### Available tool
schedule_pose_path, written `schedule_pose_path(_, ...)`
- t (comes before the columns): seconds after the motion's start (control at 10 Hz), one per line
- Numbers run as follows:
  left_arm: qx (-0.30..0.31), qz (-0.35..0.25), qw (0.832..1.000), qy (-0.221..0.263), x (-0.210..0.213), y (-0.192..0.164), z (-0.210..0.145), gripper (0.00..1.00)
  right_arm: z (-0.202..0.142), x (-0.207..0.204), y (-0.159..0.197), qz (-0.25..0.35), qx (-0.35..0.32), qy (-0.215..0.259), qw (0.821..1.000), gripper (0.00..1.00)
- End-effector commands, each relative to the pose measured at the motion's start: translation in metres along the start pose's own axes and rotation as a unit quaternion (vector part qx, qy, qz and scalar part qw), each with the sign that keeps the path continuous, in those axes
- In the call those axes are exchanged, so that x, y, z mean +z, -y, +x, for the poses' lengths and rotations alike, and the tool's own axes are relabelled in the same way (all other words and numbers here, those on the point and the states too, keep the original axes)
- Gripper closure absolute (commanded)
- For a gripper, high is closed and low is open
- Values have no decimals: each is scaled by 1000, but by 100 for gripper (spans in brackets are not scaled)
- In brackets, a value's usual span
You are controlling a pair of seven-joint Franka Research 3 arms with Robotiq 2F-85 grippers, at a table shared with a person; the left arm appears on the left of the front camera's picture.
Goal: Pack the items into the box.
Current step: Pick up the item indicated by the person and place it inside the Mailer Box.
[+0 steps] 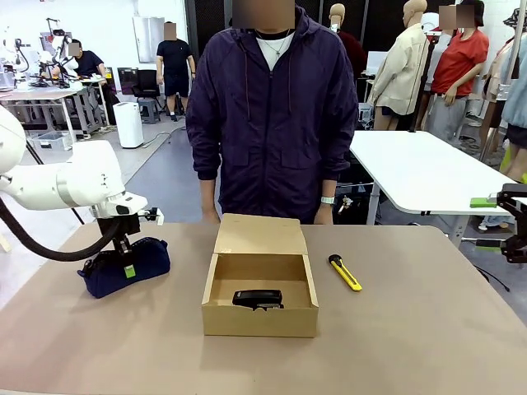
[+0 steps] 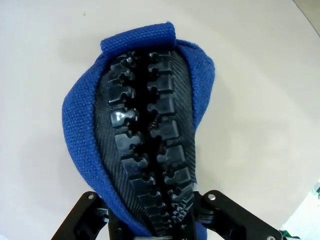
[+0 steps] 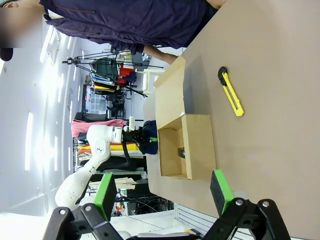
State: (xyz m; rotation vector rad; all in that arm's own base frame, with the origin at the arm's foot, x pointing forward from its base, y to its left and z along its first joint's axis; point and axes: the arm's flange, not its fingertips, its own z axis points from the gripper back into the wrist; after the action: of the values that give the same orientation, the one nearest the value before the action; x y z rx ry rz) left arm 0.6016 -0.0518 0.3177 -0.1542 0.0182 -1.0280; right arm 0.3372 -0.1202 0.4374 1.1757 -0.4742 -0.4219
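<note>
Left wrist view shows the left gripper [image 2: 155,222] with its jaws pressed in on both sides of the navy pouch [image 2: 80,135], the black zipper [image 2: 150,130] running up between them. Front view has that pouch lying on the table [image 1: 412,329] well to the left of the box [image 1: 259,319]. Inside the open box lies the black stapler [image 1: 258,299]; the utility knife [image 1: 345,272] lies just right of the box. Far right of the box, the right gripper [image 3: 162,192] hangs with jaws spread wide, nothing between them.

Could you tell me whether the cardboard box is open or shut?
Open: the box has its flap lid folded back, black stapler visible inside.
</note>
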Motion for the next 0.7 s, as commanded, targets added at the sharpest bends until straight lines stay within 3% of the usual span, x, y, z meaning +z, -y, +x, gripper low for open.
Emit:
schedule_pose_path(0.0, -6, 3, 1000, 6, 9, 2, -6, 100, 1, 3, -3, -1, -2, -3, 1000, 0)
schedule_pose_path(0.2, -12, 2, 1000, 3, 51, 7, -10, 100, 1, 3, -3, -1, -2, -3, 1000, 0)
schedule_pose_path(0.4, -52, -28, 998, -16, 125, 35, -16, 100, 1, 3, -3, -1, -2, -3, 1000, 0)
schedule_pose_path(0.5, -64, -71, 995, 11, 162, 53, -21, 100, 1, 3, -3, -1, -2, -3, 1000, 0)
schedule_pose_path(0.6, 44, -11, 997, 64, 204, 79, -28, 100, 1, 3, -3, -1, -2, -3, 1000, 0)
